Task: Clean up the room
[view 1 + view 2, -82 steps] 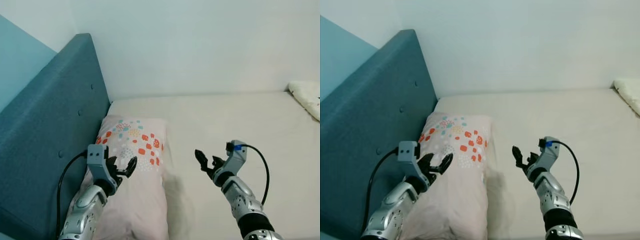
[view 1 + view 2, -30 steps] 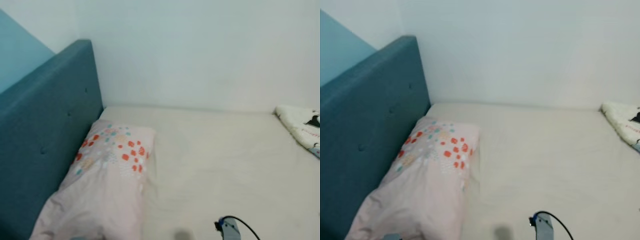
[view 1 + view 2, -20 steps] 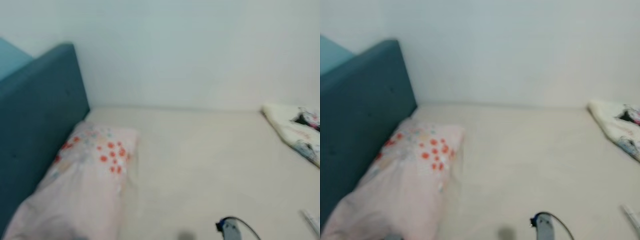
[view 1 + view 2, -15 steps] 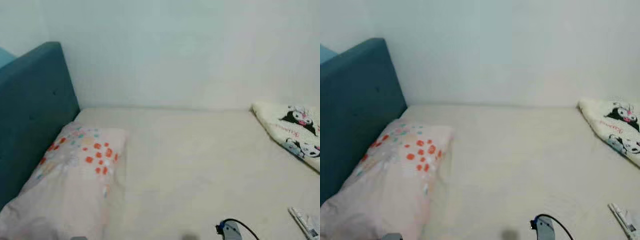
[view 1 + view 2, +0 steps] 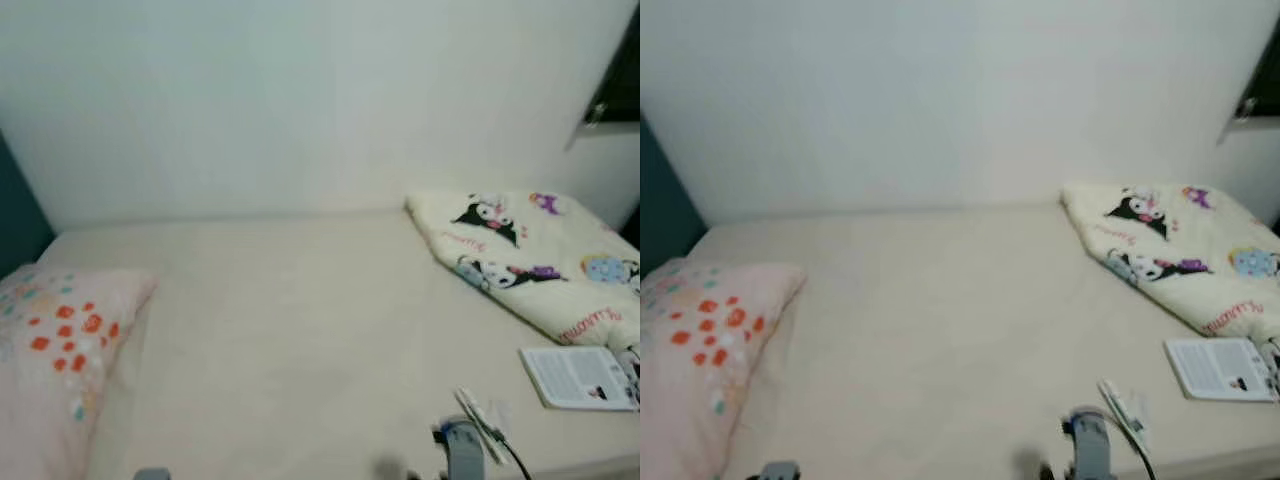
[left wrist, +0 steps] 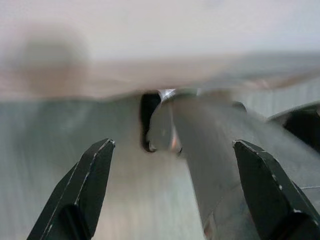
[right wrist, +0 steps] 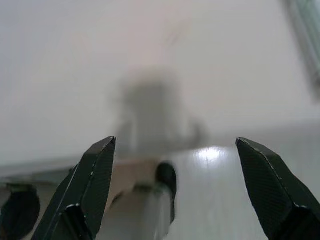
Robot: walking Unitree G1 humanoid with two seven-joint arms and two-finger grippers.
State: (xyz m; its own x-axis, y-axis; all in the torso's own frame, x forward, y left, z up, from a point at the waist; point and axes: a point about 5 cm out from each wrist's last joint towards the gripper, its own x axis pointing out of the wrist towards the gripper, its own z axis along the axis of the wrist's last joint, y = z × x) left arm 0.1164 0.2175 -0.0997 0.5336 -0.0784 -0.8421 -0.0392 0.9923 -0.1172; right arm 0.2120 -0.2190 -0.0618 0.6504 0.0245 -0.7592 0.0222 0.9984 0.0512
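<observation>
A cream bed (image 5: pixel 300 340) spreads in front of me. On its left lies a pink pillow (image 5: pixel 55 350) with red and teal dots. A cartoon-print blanket (image 5: pixel 520 250) is bunched at the right. A white printed booklet (image 5: pixel 578 377) lies near the bed's front right edge, and a small pale wrapper (image 5: pixel 480 418) lies left of it. My right wrist (image 5: pixel 462 455) pokes up at the bottom, close to the wrapper. The left gripper (image 6: pixel 173 145) is open and holds nothing. The right gripper (image 7: pixel 175 141) is open too, with nothing in it. Both wrist views are blurred.
A plain white wall (image 5: pixel 300 100) backs the bed. A sliver of the teal headboard (image 5: pixel 15 215) shows at far left. A dark window edge (image 5: pixel 615 80) is at the upper right. The grey floor (image 6: pixel 60 150) lies beyond the left fingers.
The camera has swung right: headboard and pillow slid left, while the blanket, booklet and wrapper came into view. Both arms, raised over the bed earlier, have dropped low.
</observation>
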